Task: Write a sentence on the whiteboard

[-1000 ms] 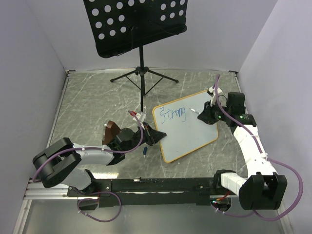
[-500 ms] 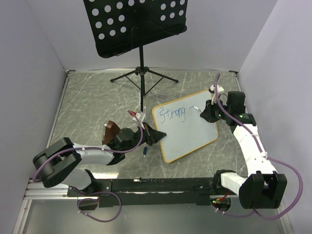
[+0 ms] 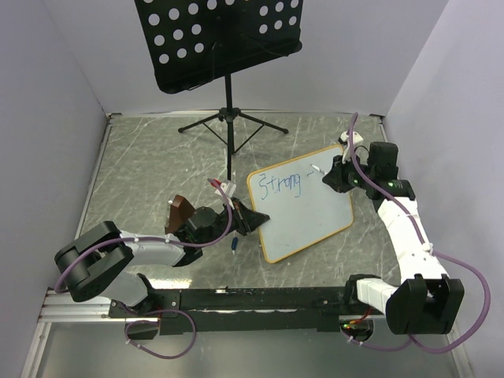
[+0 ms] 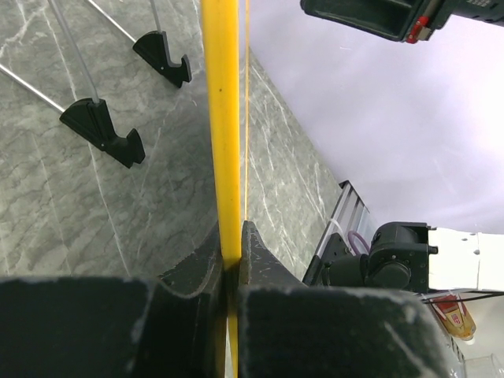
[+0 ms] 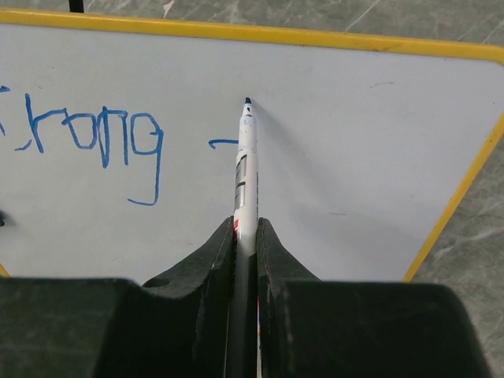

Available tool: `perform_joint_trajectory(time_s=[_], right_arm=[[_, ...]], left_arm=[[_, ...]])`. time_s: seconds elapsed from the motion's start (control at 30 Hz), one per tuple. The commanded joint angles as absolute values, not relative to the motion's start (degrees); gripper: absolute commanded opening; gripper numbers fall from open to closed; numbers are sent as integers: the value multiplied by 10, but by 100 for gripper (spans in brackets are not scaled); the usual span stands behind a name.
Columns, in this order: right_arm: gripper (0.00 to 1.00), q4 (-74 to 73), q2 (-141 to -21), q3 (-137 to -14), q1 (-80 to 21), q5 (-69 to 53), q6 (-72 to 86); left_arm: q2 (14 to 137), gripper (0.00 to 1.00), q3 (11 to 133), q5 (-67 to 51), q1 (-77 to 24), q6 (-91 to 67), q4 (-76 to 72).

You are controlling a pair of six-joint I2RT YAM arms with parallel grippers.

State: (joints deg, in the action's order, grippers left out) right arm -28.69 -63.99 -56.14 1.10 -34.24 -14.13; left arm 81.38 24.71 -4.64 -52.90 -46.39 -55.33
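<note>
Whiteboard (image 3: 309, 224) at the table's middle-right, left gripper (image 3: 250, 220) clamped on its left frame edge, right gripper (image 3: 334, 175) pinching a marker (image 5: 247, 157), tip at the board's far-right part, sentence (image 3: 280, 186) reading only "Strong" plus a short dash

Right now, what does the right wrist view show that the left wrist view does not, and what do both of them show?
Only the right wrist view: the white face of the whiteboard, the blue sentence begun on it, and the right pincer shut on a marker whose tip is at the board beside a short dash. Only the left wrist view: the left pincer clamped on the board's yellow frame, seen edge-on, and two black stand feet. Both: the board's yellow frame and the grey marbled table.
</note>
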Motion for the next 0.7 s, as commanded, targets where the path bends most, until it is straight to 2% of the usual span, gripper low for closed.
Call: perform_joint_trajectory(time_s=[0.0, 0.67], right_arm=[[0, -282, -649, -581, 11, -357, -144], [0, -368, -573, -503, 12, -352, -202]], left_arm=[[811, 1, 268, -69, -532, -445, -613], [801, 1, 258, -51, -531, -445, -612]])
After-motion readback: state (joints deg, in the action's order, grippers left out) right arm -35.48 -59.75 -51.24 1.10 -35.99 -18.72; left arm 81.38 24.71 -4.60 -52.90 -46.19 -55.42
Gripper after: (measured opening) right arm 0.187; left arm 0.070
